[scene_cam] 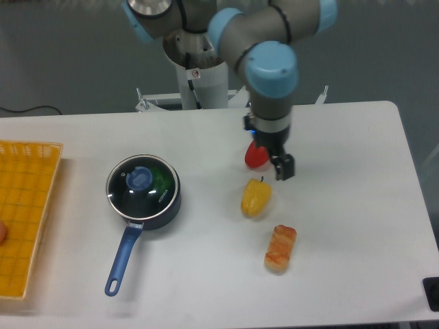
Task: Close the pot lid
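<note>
Pot (156, 205): on the white table (343, 226), at 9 o'clock from centre; its blue handle (122, 259) points toward 7 o'clock.
Lid (142, 184): seated flat on the pot, blue knob up, something green visible through the glass.
Gripper (282, 166): at 1 o'clock from centre, well apart from the pot, holding nothing; whether its jaws are parted or together cannot be told.
Red pepper (255, 156): just beside the gripper, partly hidden by the arm.
Yellow pepper (255, 197): at 6 o'clock from the red one.
Bread piece (280, 248): further toward 6 o'clock.
Yellow basket (24, 212): at the table's 9 o'clock edge.
</note>
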Action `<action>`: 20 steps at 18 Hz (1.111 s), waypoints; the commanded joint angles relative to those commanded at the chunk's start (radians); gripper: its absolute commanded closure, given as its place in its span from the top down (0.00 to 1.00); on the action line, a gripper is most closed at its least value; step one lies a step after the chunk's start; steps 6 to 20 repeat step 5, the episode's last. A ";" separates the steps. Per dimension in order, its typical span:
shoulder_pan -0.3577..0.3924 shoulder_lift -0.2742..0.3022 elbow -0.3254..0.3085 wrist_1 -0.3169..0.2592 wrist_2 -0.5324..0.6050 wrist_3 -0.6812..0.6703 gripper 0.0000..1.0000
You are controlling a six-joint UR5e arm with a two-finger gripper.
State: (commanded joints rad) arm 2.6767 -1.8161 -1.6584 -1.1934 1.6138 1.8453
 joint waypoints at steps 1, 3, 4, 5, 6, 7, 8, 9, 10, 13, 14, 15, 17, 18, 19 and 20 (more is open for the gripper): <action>0.011 -0.015 0.014 0.000 -0.002 0.003 1.00; 0.017 -0.054 0.046 0.002 -0.002 0.003 1.00; 0.018 -0.069 0.060 0.002 -0.002 0.005 1.00; 0.025 -0.086 0.072 0.003 -0.003 0.005 1.00; 0.025 -0.086 0.072 0.003 -0.003 0.005 1.00; 0.025 -0.086 0.072 0.003 -0.003 0.005 1.00; 0.025 -0.086 0.072 0.003 -0.003 0.005 1.00; 0.025 -0.086 0.072 0.003 -0.003 0.005 1.00; 0.025 -0.086 0.072 0.003 -0.003 0.005 1.00; 0.025 -0.086 0.072 0.003 -0.003 0.005 1.00; 0.025 -0.086 0.072 0.003 -0.003 0.005 1.00; 0.025 -0.086 0.072 0.003 -0.003 0.005 1.00; 0.025 -0.086 0.072 0.003 -0.003 0.005 1.00; 0.025 -0.086 0.072 0.003 -0.003 0.005 1.00; 0.025 -0.086 0.072 0.003 -0.003 0.005 1.00; 0.025 -0.086 0.072 0.003 -0.003 0.005 1.00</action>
